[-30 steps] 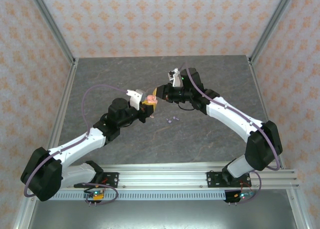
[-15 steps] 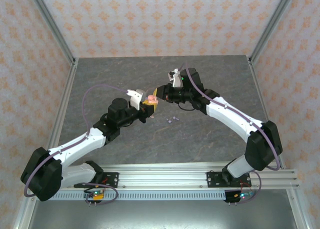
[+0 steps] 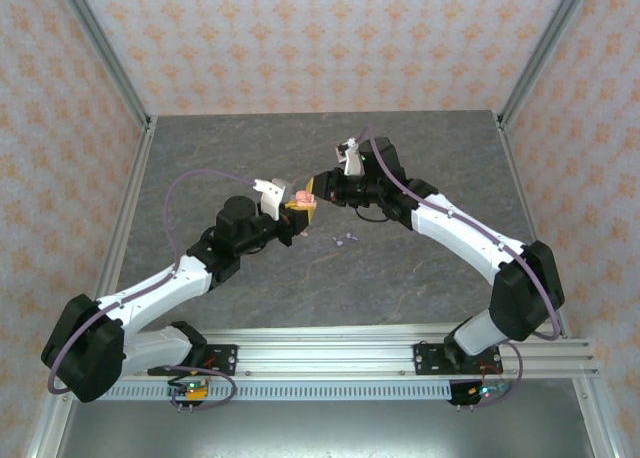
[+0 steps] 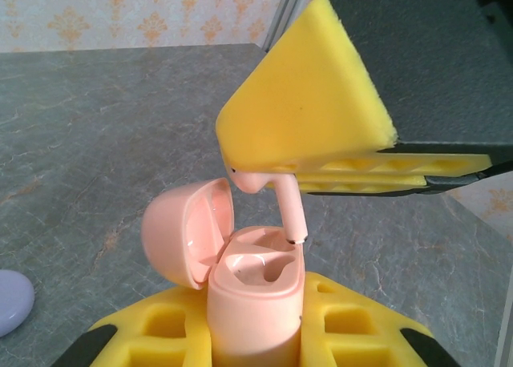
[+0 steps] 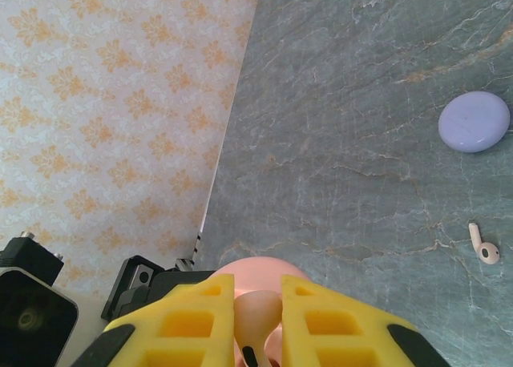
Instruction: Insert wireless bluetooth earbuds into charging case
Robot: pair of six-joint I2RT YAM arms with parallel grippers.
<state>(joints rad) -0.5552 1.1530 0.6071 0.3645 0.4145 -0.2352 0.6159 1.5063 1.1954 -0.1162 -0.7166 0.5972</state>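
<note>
Two arms meet over the middle of the bench (image 3: 200,148) in the top view, the left pincer (image 3: 297,209) and right pincer (image 3: 315,190) almost touching. Bare grey surface runs all round them out to the patterned walls (image 3: 300,38). A cluster of light purple pieces (image 3: 343,240) lies just near-right, too small to count. From the left wrist, one pink charging case (image 4: 255,303) stands lid-open, clamped between the left pincer's yellow pads. One pink earbud (image 4: 276,192), gripped by the right pincer, hangs with its stem tip just above a socket, and one purple disc (image 4: 11,301) lies at the left edge. From the right wrist, the pads squeeze that earbud over the case. One purple disc and one pale earbud (image 5: 483,248) lie apart on open bench to the right.
</note>
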